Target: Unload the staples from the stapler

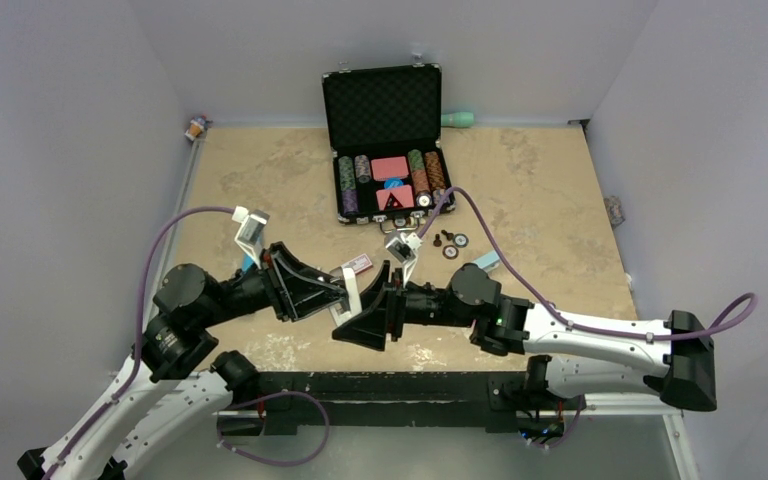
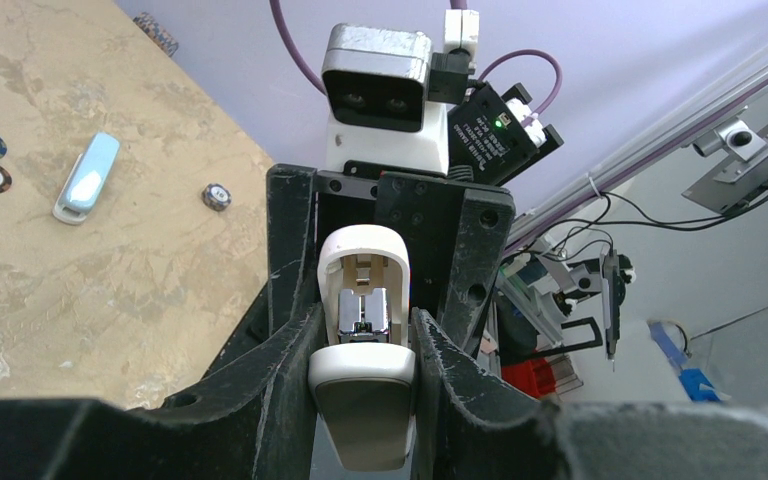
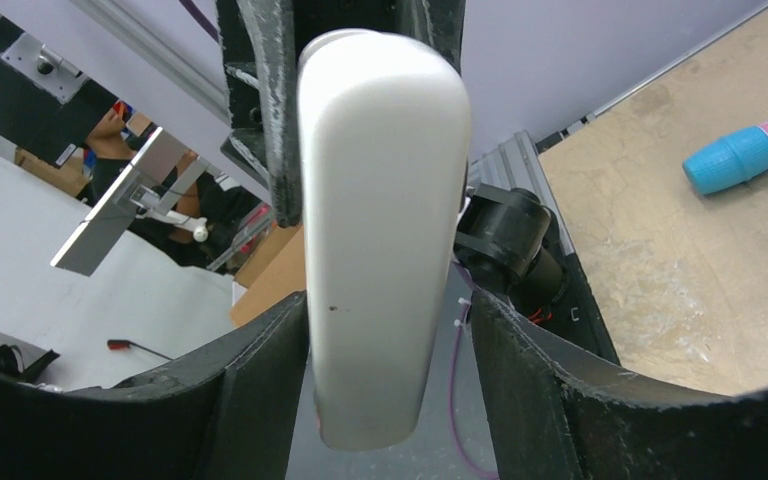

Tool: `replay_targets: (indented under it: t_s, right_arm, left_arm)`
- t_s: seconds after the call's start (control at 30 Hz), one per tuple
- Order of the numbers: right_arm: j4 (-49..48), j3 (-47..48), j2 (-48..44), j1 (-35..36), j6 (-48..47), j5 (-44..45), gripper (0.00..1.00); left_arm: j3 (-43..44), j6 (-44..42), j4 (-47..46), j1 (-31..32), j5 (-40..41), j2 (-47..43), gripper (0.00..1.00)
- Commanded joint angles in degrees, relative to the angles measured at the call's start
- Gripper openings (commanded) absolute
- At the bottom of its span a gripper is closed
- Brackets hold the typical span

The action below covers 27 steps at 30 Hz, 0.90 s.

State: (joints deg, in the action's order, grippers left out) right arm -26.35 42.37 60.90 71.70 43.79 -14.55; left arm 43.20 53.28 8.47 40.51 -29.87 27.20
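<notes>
From above, my left claw [image 1: 340, 289] and my right claw [image 1: 362, 304] meet nose to nose over the near middle of the bench [image 1: 260, 200]. My left claw holds the white stapler [image 1: 351, 292] up between them. Behind them stands an open black case [image 1: 384, 140], and two loose chips [image 1: 451, 246] lie just in front of it.

Through my left wrist camera, the stapler [image 2: 364, 400] is hinged open. Its white base runs down between my fingers [image 2: 280, 370], which press on both its sides, so my left claw [image 2: 365, 340] is clamped on it. The metal magazine [image 2: 363, 315] faces the lens, but I cannot tell whether staples sit in it. The raised top leans toward my right claw opposite.

Through my right wrist camera, the stapler's [image 3: 380, 220] smooth white back fills the middle. My fingers [image 3: 535, 385] stand open around both its edges, so my right claw [image 3: 388, 305] is not clamped on it. A blue tube [image 3: 750, 155] lies on the bench at the right.
</notes>
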Motion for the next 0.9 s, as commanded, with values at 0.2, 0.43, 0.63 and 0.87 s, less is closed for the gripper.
replay_targets:
  t_s: [0.2, 0.43, 0.63, 0.87]
  right_arm:
    - [-3.00, 2.79, 1.10, 0.76, -1.47, -0.87, 0.59]
    - [-2.87, 2.81, 1.63, 0.84, -1.65, -1.01, 0.24]
    - [-1.25, 2.38, 0.88, 0.85, -1.54, 0.32, 0.00]
    - [13.01, 4.65, -1.36, 0.89, 1.18, 11.91, 0.00]
  left_arm:
    - [-0.30, 1.39, -6.50, -0.21, -0.36, -1.02, 0.00]
    - [-0.81, 1.63, -6.68, -0.22, 0.29, -1.50, 0.00]
    - [-0.07, -0.20, -1.22, -0.25, 2.95, -2.21, 0.29]
    - [7.79, -8.23, 24.35, -0.18, 17.67, -3.37, 1.00]
